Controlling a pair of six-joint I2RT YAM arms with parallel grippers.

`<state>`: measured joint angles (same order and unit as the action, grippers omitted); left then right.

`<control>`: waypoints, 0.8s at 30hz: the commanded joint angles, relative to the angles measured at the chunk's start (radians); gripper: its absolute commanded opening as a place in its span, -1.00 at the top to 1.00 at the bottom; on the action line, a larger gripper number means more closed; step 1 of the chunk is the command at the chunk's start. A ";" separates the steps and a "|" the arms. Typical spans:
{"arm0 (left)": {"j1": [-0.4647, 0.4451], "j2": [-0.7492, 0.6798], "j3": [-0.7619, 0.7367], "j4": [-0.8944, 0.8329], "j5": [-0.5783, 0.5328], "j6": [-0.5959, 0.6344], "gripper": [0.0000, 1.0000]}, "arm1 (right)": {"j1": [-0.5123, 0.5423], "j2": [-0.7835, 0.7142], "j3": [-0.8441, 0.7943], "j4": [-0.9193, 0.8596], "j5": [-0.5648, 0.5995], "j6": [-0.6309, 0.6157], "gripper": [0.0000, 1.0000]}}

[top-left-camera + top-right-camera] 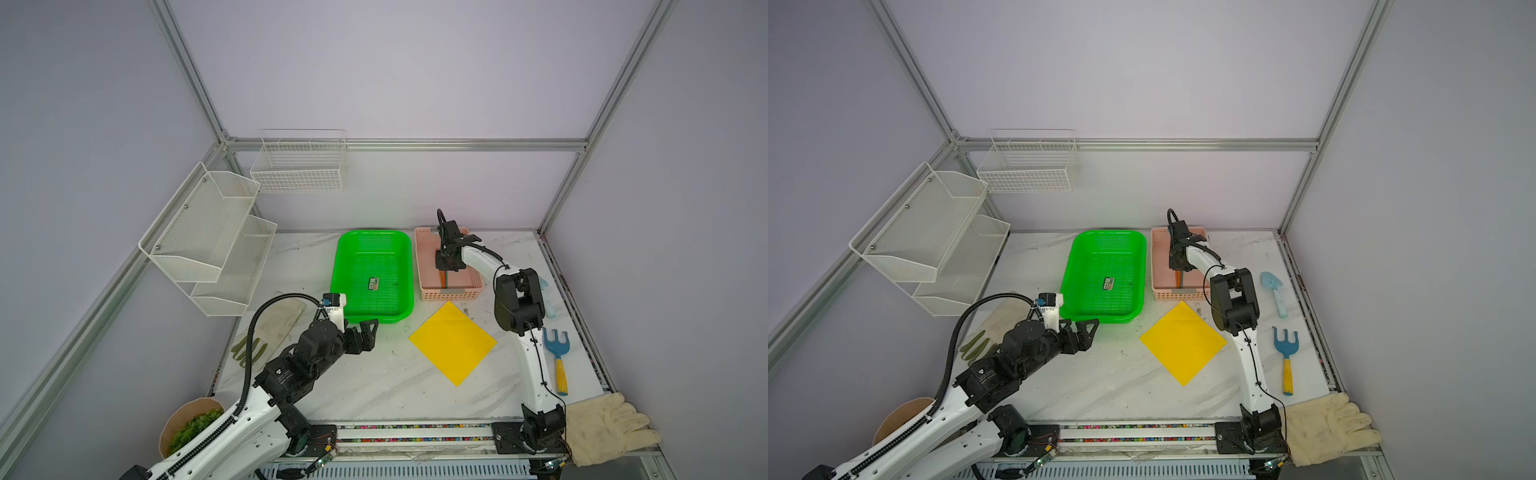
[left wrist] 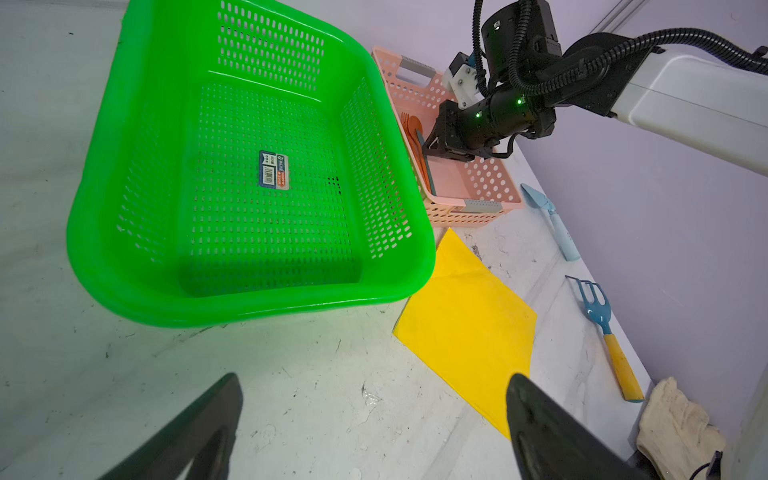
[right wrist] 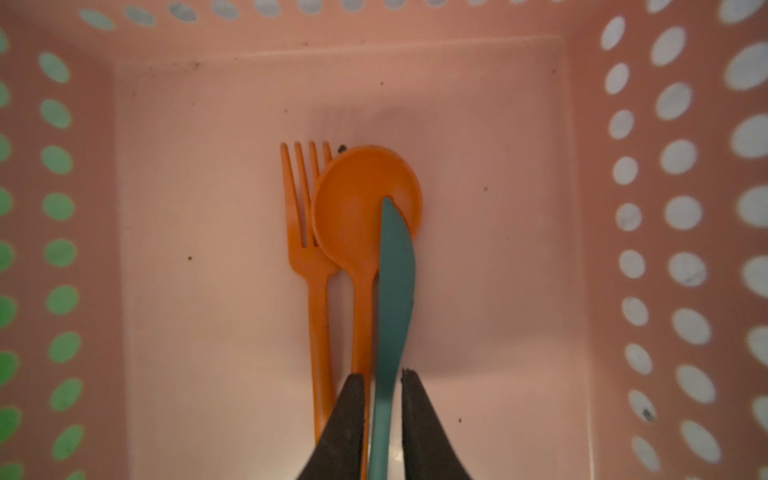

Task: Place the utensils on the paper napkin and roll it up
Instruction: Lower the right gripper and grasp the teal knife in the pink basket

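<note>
The right arm reaches far, elbow raised and wrist bent down, so the right gripper (image 3: 384,376) hangs inside the pink basket (image 1: 451,296). Its fingers (image 3: 349,415) stand close together astride the handle of the teal knife (image 3: 395,282); whether they pinch it, I cannot tell. The knife lies across the spoon (image 3: 357,199), with the fork (image 3: 307,249) alongside. The napkin (image 1: 453,343) lies flat on the table (image 1: 353,386), just near of the pink basket. The left arm stretches low, and the left gripper (image 1: 370,334) hovers by the near rim of the green basket (image 1: 374,319), fingers wide apart and empty.
</note>
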<state>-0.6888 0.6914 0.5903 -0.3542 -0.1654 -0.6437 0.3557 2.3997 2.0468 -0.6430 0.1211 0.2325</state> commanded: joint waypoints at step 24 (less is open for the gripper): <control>-0.014 0.000 -0.042 0.018 -0.031 -0.010 -0.94 | -0.011 0.053 0.010 -0.003 0.012 0.023 0.55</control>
<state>-0.6971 0.6975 0.5903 -0.3553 -0.1852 -0.6445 0.3515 2.4264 2.0491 -0.6392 0.1349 0.2398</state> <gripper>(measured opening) 0.969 0.224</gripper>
